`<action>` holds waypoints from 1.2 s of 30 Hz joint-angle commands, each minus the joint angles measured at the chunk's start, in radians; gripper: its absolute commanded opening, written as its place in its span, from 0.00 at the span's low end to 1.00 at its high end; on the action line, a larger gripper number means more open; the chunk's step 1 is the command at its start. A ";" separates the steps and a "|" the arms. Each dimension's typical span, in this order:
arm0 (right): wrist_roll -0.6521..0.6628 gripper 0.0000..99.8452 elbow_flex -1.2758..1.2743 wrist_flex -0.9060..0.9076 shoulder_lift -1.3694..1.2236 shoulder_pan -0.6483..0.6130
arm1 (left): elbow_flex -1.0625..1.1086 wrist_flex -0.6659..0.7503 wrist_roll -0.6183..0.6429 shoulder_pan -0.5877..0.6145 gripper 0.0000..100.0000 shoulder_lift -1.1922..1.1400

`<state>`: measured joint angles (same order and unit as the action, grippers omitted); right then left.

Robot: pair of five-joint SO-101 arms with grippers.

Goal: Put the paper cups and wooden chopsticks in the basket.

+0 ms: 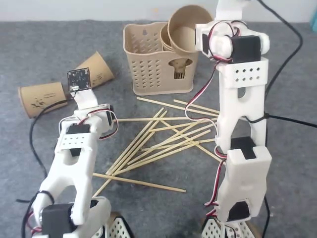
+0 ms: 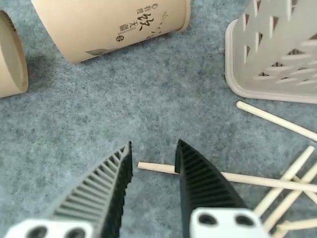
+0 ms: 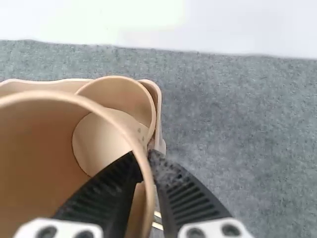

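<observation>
My right gripper is shut on the rim of a paper cup, holding it tilted over the beige slotted basket. A second cup sits inside the basket behind it. Two more paper cups lie on their sides on the grey carpet at the left, one nearer the basket and one farther out. Several wooden chopsticks lie scattered between the arms. My left gripper hangs open just above the end of one chopstick, with a fallen cup beyond it.
The basket's corner stands close to the left gripper, with another chopstick lying beside it. A black cable runs along the left arm. Grey carpet stretches bare to the right of the right arm.
</observation>
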<state>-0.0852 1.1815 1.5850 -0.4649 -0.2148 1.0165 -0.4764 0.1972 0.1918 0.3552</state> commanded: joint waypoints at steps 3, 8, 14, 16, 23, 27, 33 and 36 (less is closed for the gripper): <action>0.011 0.01 0.080 -0.028 0.102 -0.008 | -0.045 0.002 -0.011 -0.011 0.14 0.005; 0.012 0.01 0.141 -0.044 0.102 -0.013 | -0.045 0.002 -0.011 -0.011 0.14 0.005; 0.012 0.01 0.137 -0.096 0.097 -0.022 | -0.045 0.002 -0.011 -0.011 0.14 0.005; 0.012 0.01 0.112 -0.125 0.079 -0.022 | -0.045 0.002 -0.011 -0.011 0.14 0.005; 0.008 0.01 0.069 -0.173 -0.019 -0.007 | -0.047 0.002 -0.011 -0.011 0.14 0.005; 0.012 0.01 0.069 -0.150 -0.054 -0.002 | -0.047 0.002 -0.011 -0.011 0.14 0.005; 0.014 0.03 0.068 -0.182 -0.119 0.002 | -0.047 0.002 -0.011 -0.011 0.14 0.005; 0.005 0.12 0.071 -0.191 -0.145 0.002 | -0.047 0.002 -0.011 -0.011 0.14 0.005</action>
<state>-0.0852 1.2413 1.4223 -0.6245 -0.2240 1.0165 -0.4764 0.1972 0.1918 0.3552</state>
